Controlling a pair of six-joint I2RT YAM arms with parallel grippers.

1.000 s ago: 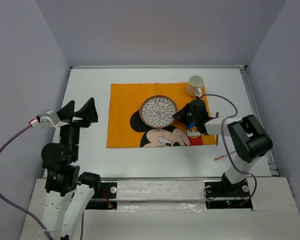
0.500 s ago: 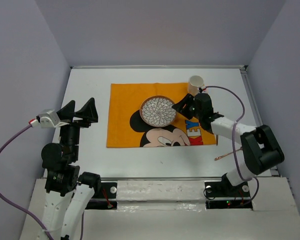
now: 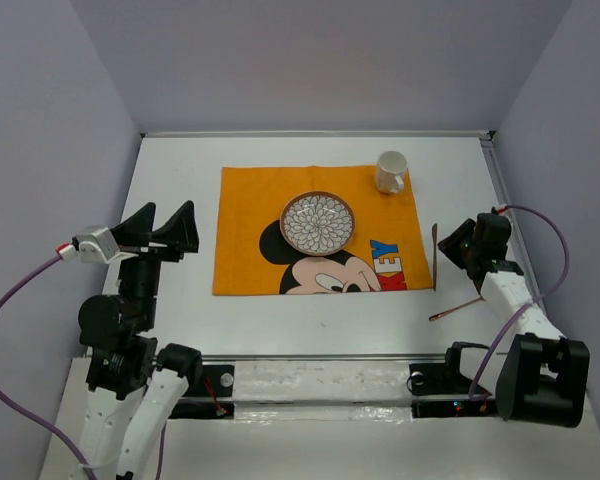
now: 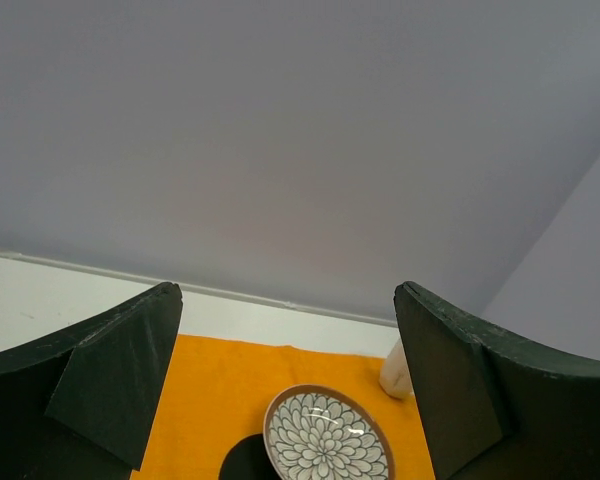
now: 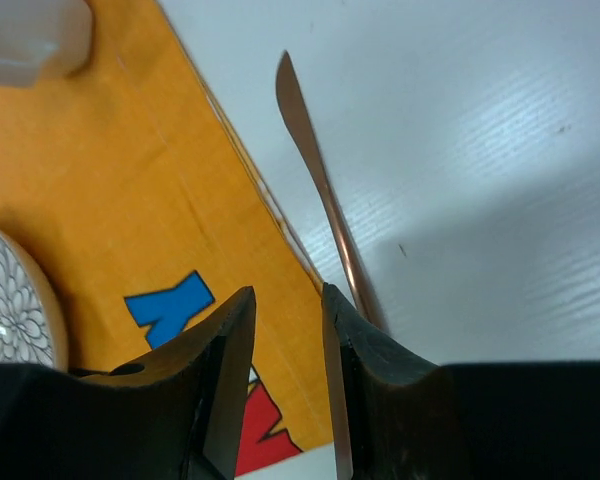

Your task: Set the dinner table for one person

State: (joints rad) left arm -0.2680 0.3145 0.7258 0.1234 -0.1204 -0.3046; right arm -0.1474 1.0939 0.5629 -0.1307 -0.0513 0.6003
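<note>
The dinner table (image 3: 180,170) is a white tabletop with an orange Mickey Mouse placemat (image 3: 250,200) on it. A patterned plate (image 3: 318,222) sits on the mat and a white cup (image 3: 391,171) stands at its far right corner. A copper knife (image 3: 435,255) lies on the table along the mat's right edge. My right gripper (image 3: 448,243) hovers just right of it, open and empty. In the right wrist view the knife (image 5: 315,170) runs behind the right finger, outside the gap of the right gripper (image 5: 286,295). My left gripper (image 3: 163,222) hangs wide open over the table's left side.
A second copper utensil (image 3: 455,311) lies slanted near the front right of the table. The left wrist view looks between the left gripper (image 4: 288,290) fingers at the plate (image 4: 328,435), cup (image 4: 395,370) and placemat (image 4: 230,390). Grey walls enclose the table.
My right arm has swung from over the placemat near the plate and cup out to the table right of the mat. The knife now shows beside the mat. The left arm barely moved.
</note>
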